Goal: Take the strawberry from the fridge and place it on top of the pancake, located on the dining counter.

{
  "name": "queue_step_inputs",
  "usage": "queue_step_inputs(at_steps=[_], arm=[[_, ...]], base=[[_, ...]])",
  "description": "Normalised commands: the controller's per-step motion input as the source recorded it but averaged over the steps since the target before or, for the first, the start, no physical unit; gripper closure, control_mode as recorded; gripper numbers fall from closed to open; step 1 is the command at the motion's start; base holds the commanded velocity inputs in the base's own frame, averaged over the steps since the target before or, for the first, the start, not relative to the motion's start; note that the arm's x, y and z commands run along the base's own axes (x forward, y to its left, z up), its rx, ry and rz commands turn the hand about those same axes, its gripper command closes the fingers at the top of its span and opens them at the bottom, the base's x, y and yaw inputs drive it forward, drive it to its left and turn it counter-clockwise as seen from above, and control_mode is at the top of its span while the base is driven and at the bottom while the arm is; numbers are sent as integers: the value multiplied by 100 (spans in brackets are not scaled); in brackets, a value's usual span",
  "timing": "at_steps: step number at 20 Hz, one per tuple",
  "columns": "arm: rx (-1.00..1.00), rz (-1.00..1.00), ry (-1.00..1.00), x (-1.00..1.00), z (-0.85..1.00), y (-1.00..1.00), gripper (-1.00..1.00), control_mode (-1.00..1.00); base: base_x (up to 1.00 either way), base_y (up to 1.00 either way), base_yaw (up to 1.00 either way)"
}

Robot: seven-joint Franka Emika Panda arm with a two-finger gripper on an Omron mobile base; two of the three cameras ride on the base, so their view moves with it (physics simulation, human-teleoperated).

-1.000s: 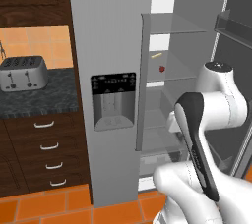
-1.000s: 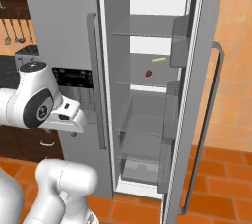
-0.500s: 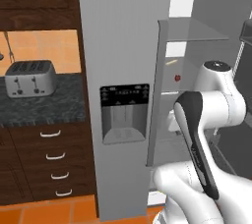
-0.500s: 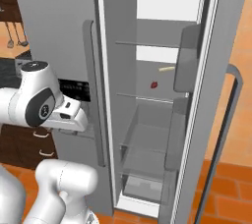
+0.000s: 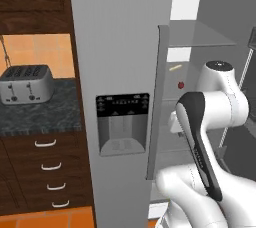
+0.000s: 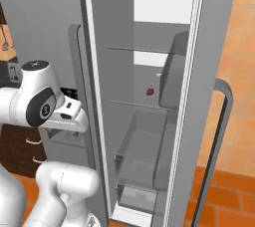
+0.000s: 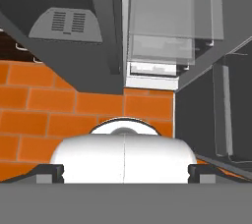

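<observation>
The grey fridge stands with its right door swung open. The strawberry is a tiny red fruit lying on a middle glass shelf inside, also seen as the strawberry from the right. My gripper is folded low in front of the fridge and points down at the floor. Its fingertips stand wide apart, open and holding nothing. It is well below and short of the strawberry. The pancake and the dining counter are out of view.
A thin yellow stick lies on the same shelf, behind the strawberry. The dispenser panel sits in the shut left door. A toaster stands on the dark wall counter at left. Orange floor tiles lie below.
The whole picture has shifted and grown: the base has driven closer to the fridge. The arm keeps the same folded pose and the gripper stays open.
</observation>
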Motion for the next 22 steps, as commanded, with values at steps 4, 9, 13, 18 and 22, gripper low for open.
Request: queue_step_inputs(at_steps=[4,9,13,18,22], arm=[[0,0,0,0,0,0,-100,100],[0,0,0,0,0,0,-100,100],[0,0,0,0,0,0,-100,100],[0,0,0,0,0,0,-100,100],[0,0,0,0,0,0,-100,100]], base=[[-6,-33,-25],[0,-3,-43],[0,-17,-40],[21,-6,-8],[36,-2,0]])
